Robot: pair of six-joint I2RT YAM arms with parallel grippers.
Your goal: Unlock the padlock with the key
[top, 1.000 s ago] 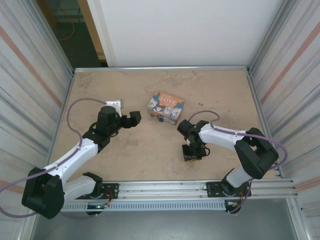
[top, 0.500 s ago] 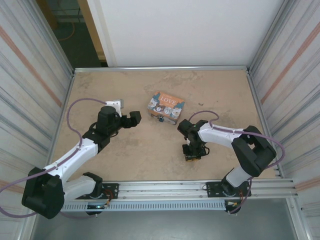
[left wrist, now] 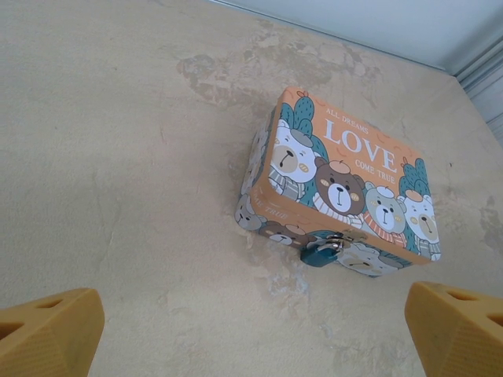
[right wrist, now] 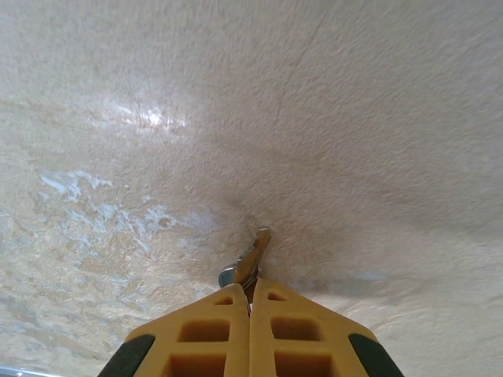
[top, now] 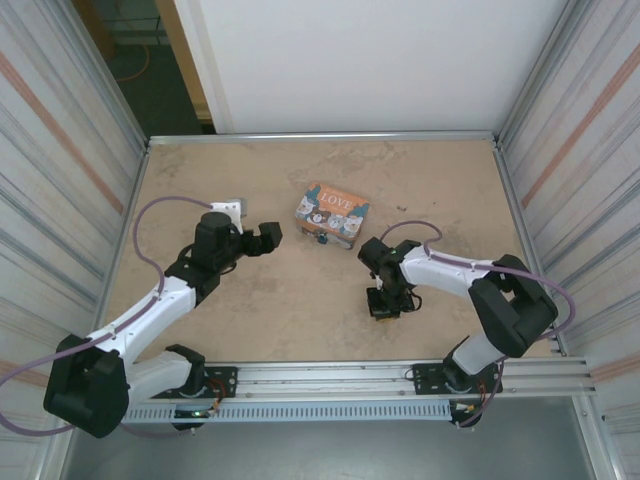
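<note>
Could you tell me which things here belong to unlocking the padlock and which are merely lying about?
Job: key, pinched in the right gripper; padlock, hanging on the front of the tin.
Lying about: the tin itself, which merely carries the padlock.

Two arms, left arm [top: 150, 310] at 7 o'clock and right arm [top: 445, 268] at 5 o'clock of the overhead view. Clad in smooth white link shells between bulky black joint housings. Trailed by a lilac cable [top: 138, 238] looping alongside each. Bolted through black base plates [top: 190, 372] onto a slotted aluminium rail [top: 330, 385]. Tipped with a black-bodied left pincer [top: 264, 237] and right pincer [top: 384, 308]. Fitted with mustard-yellow wedge fingers [left wrist: 49, 334]; in the right wrist view, fingers [right wrist: 208, 338] moulded with rectangular hollows and edged with black pads at 7 and 5 o'clock.
</note>
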